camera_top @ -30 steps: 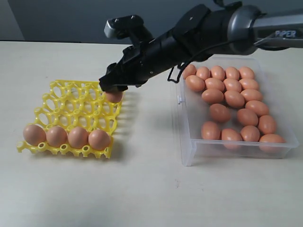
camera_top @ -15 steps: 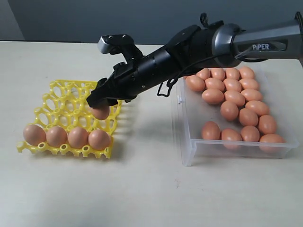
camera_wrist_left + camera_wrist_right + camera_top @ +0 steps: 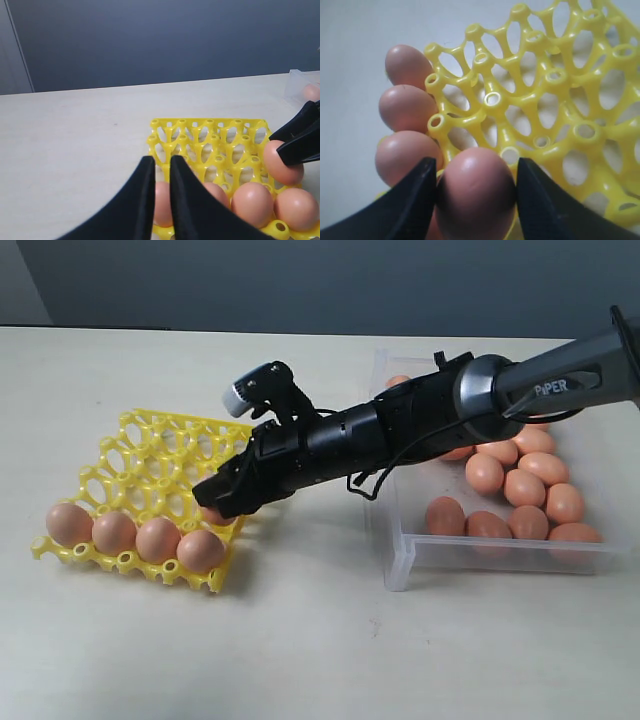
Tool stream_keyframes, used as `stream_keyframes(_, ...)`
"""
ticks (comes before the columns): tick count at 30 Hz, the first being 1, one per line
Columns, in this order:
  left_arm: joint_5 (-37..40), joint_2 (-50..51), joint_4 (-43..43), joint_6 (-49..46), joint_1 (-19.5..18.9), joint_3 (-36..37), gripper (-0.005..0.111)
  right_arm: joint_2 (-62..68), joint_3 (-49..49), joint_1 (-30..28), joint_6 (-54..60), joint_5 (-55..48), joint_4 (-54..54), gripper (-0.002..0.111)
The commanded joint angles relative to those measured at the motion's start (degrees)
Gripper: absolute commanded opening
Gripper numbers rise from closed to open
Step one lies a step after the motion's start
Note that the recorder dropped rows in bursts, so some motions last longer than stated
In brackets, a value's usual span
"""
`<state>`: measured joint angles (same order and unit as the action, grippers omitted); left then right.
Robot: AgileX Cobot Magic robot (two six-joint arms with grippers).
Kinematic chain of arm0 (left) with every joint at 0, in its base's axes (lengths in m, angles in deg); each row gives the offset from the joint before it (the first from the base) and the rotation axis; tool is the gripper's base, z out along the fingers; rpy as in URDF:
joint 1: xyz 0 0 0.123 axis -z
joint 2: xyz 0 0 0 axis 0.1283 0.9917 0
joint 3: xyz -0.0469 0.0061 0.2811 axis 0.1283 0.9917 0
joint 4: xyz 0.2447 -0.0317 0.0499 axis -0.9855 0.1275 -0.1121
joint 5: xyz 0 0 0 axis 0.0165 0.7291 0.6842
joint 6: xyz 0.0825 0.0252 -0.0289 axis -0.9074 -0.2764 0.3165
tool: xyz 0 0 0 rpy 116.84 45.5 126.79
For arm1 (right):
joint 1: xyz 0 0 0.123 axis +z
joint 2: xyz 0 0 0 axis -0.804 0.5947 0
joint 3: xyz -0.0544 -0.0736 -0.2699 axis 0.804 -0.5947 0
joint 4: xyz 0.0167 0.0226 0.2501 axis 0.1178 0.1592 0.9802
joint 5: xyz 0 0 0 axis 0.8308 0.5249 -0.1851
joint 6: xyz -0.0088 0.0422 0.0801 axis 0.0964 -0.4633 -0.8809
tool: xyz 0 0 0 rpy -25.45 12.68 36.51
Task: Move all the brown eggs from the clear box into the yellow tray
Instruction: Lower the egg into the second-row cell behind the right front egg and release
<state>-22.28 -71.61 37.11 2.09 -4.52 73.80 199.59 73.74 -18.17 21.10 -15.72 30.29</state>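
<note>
Right gripper fingers clamp one brown egg low at the yellow tray's right edge, behind four eggs along its front edge. Left gripper nearly closed, empty. Other eggs sit in the clear box.

The right arm stretches low across the middle, sloping down to the left. The right gripper is clamped on one egg (a finger pressed against each side). The left gripper hangs empty, fingers all but together.
</note>
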Motion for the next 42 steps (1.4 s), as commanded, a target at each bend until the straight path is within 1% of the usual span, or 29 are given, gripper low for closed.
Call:
stream_keyframes(1,-0.4,0.4,-0.1,0.1,0.1,0.3,0.012,-0.2,-0.2,0.1,1.4,-0.5,0.5,0.002)
stream_keyframes(28,-0.4,0.4,-0.1,0.1,0.1,0.3,0.012,0.0,0.2,0.1,3.2,1.1,0.5,0.002)
stream_keyframes(37,-0.4,0.4,-0.1,0.1,0.1,0.3,0.012,0.0,0.2,0.1,4.4,-1.4,0.5,0.002)
stream_keyframes(42,-0.4,0.4,-0.1,0.1,0.1,0.3,0.012,0.3,0.2,0.1,4.4,0.1,0.5,0.002)
